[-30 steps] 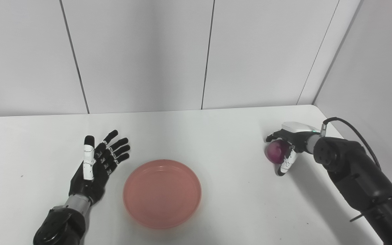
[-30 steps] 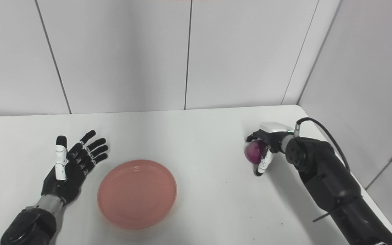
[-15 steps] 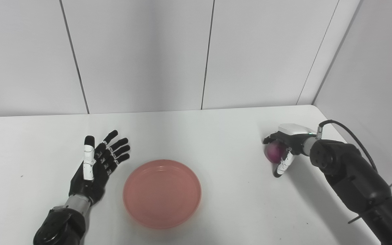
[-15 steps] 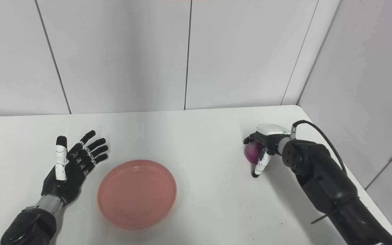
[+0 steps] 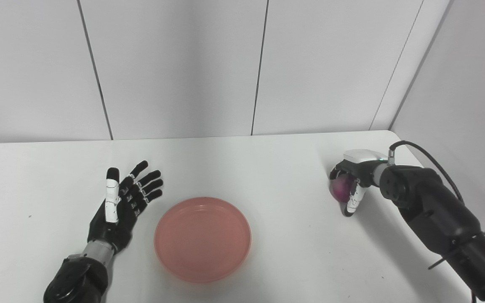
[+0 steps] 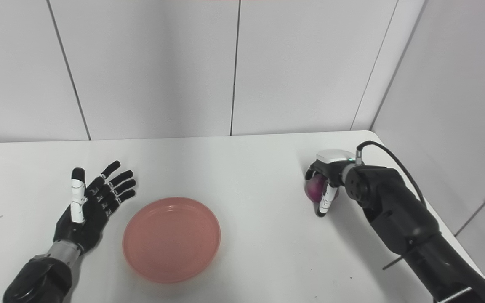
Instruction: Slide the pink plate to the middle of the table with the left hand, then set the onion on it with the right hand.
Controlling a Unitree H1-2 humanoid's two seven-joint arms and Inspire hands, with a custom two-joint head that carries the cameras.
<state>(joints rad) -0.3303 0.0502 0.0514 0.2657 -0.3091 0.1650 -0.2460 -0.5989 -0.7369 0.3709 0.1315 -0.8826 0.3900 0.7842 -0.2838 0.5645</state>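
Here the purple onion (image 5: 339, 188) sits near the white table's (image 5: 267, 168) right edge, wrapped by the right hand (image 5: 350, 184). Well apart, the pink plate (image 5: 202, 239) lies mid-table, with the left hand (image 5: 121, 206) just beside it, fingers spread, holding nothing.

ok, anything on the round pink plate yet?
Nothing: the round pink plate is bare. The purple onion sits far right, inside the black right hand, whose fingers cover part of it.

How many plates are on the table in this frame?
1: the pink plate lies near the front middle of the table, beside the open left hand. Nothing could hide another.
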